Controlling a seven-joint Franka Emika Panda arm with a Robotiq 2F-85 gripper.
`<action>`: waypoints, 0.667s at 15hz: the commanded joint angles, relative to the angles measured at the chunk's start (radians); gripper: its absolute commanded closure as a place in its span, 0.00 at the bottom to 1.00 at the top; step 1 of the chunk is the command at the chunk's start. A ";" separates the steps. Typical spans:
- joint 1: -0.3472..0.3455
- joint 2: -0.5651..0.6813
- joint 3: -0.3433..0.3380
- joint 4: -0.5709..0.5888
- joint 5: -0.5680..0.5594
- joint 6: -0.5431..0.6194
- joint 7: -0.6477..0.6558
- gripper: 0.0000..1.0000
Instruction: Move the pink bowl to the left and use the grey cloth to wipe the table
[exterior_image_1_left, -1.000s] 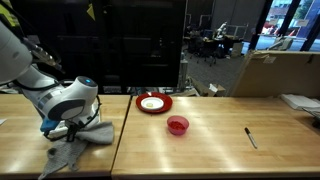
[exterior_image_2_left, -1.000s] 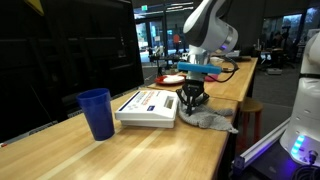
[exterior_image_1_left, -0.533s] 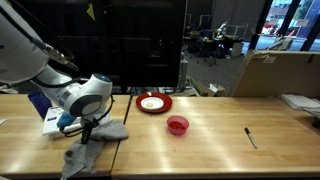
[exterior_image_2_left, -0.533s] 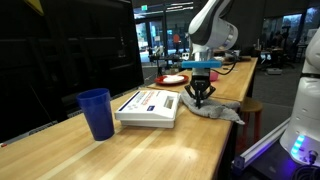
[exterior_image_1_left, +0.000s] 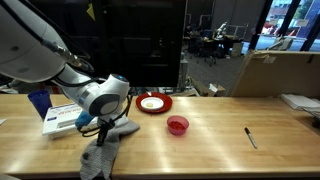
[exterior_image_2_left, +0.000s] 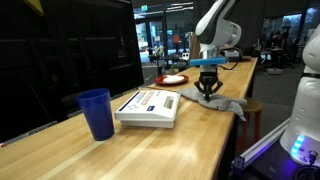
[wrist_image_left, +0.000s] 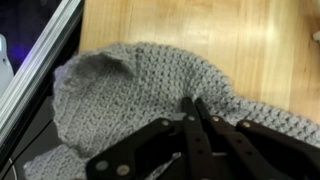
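Grey crocheted cloth (wrist_image_left: 130, 100): coarse, matt yarn. Light wooden tabletop (wrist_image_left: 200, 25): smooth, satin sheen. Small pink bowl (exterior_image_1_left: 178, 125): glossy.

The surface (exterior_image_1_left: 215, 150) is light brown wood, with a thin line where two boards meet. A grey cloth (exterior_image_1_left: 103, 150) lies in a crumpled heap on it, close to the front edge. A flat white box (exterior_image_1_left: 60, 118) lies just beside the cloth, and a blue cup (exterior_image_1_left: 38, 102) stands next to the box. A red plate (exterior_image_1_left: 154, 103) sits farther back. A small pink bowl (exterior_image_1_left: 178, 125) stands near the plate but does not touch it. A dark pen (exterior_image_1_left: 250, 137) lies well apart from the rest.
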 joint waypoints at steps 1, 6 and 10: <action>-0.070 -0.020 -0.054 -0.022 -0.102 -0.016 0.016 0.99; -0.176 -0.024 -0.143 -0.014 -0.210 -0.039 0.003 0.99; -0.260 -0.062 -0.194 -0.030 -0.312 -0.039 0.007 0.99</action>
